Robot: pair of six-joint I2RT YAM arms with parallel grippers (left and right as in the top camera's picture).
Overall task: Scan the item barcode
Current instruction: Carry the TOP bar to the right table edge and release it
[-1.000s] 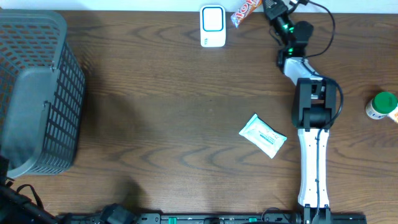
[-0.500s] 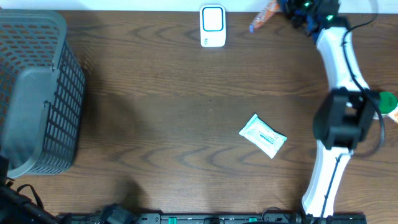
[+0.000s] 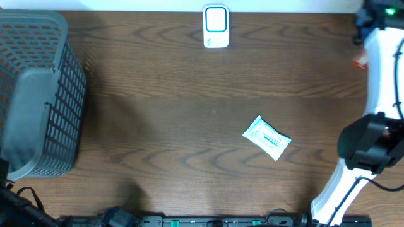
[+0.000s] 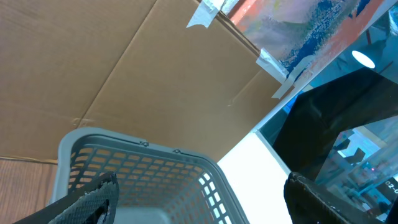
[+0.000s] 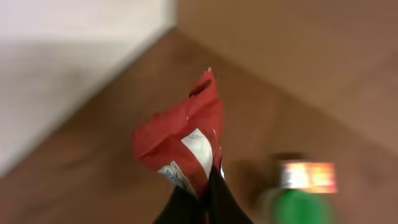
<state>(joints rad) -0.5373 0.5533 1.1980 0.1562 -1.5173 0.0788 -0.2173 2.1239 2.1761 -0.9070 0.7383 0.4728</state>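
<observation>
2 hands: right hand (image 5: 196, 198) pinches a red packet (image 5: 185, 146) (too smeared to read), left hand (image 4: 202, 199) gapes wide, mostly cropped.

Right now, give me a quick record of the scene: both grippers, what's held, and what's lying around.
right gripper: shut on red packet, near the far right corner
left gripper: open, empty, facing the basket
scanner: far edge of table, middle; packet not at it
wipes pack: flat on table, right of centre, untouched
bottle: green lid, blurred, beyond the packet
basket: left end of table
</observation>
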